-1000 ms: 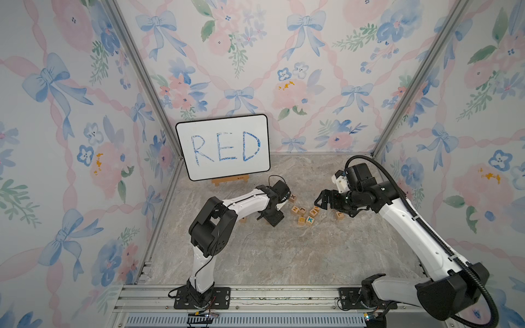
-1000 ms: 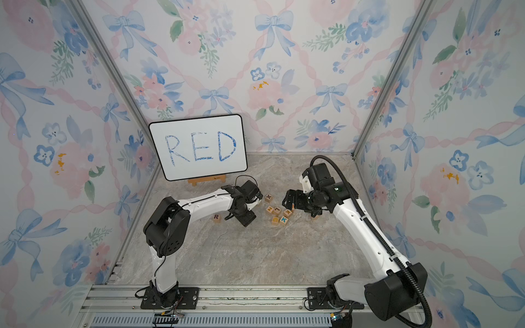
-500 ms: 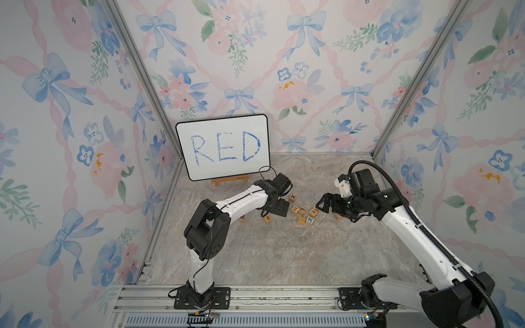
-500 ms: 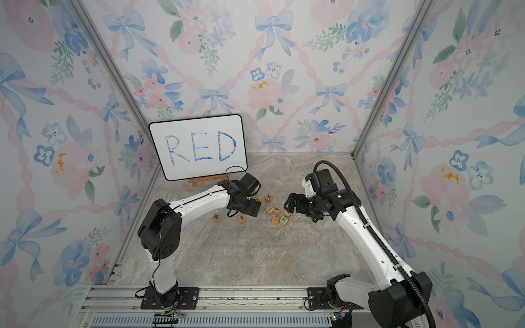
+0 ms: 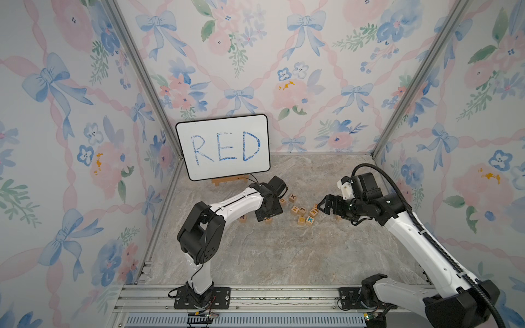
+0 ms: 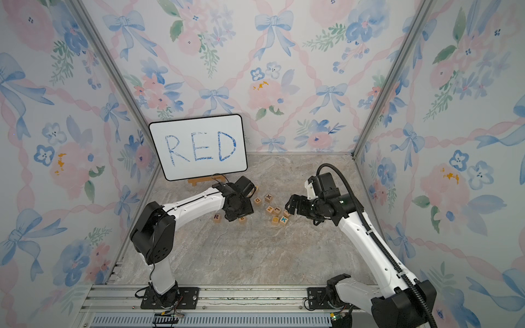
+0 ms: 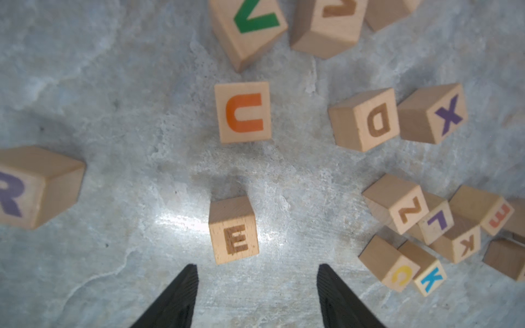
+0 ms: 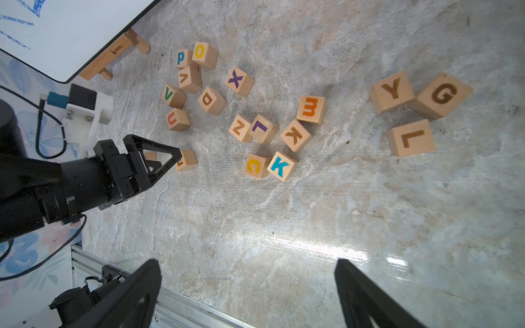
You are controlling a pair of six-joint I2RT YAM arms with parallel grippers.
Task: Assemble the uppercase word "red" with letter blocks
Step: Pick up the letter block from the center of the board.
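1. In the left wrist view, your left gripper (image 7: pixel 257 268) has its black fingers (image 7: pixel 176 301) standing apart with nothing between them. The light-wood cube lettered E in brown (image 7: pixel 233 230) lies letter-up on the grey marbled tabletop (image 7: pixel 113 85), just ahead of the fingertips and not gripped. The light-wood cube with a dark purple R (image 7: pixel 34 187) lies well to one side of the E cube. A light-wood cube with an orange U (image 7: pixel 243 112) lies just beyond the E cube. The light-wood cube with a brown D (image 7: pixel 363 119) lies farther off on the other side.
2. In the right wrist view, your right gripper (image 8: pixel 247 264) holds its jaws wide apart and empty, well away from the E cube. The left gripper's finger overlaps the E cube here, and you cannot tell whether they touch. The white board with blue handwritten RED (image 8: pixel 56 28) stands beyond the E cube.
3. In both top views, the left gripper hangs over the E cube and hides most of it. The R cube lies near the E cube on its left, apart from it. The D cube lies on the E cube's board side. The right gripper hovers well to the E cube's right.
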